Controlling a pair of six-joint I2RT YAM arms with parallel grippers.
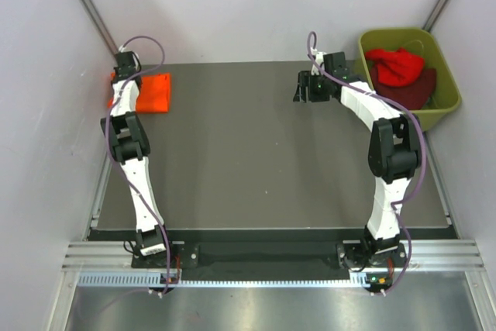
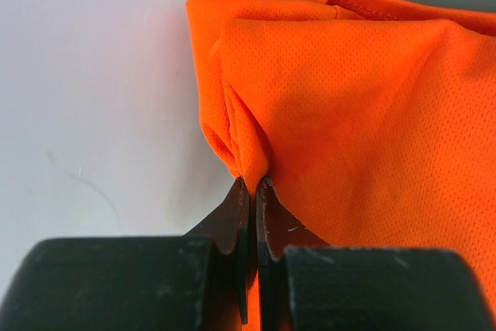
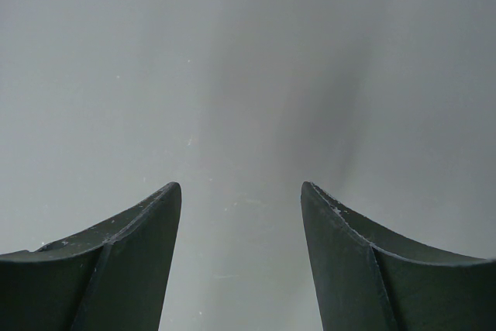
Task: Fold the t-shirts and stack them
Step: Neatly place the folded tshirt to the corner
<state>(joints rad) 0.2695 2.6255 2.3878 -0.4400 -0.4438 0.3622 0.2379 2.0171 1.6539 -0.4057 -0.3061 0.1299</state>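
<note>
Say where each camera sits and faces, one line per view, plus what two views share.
Top external: above and behind the bases, looking down on the table; both arms show.
Left wrist: on the left arm, facing the left hand, shut on the orange t-shirt by the wall.
Right wrist: on the right arm, facing a plain grey surface; the right hand shows, open.
Shared: top and left wrist both show the orange t-shirt.

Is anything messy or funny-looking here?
Nothing is spilled or broken. The red t-shirt and maroon t-shirt lie crumpled in the green tub, not folded. The orange t-shirt sits folded at the far left corner of the table, pinched by the left pincer.
</note>
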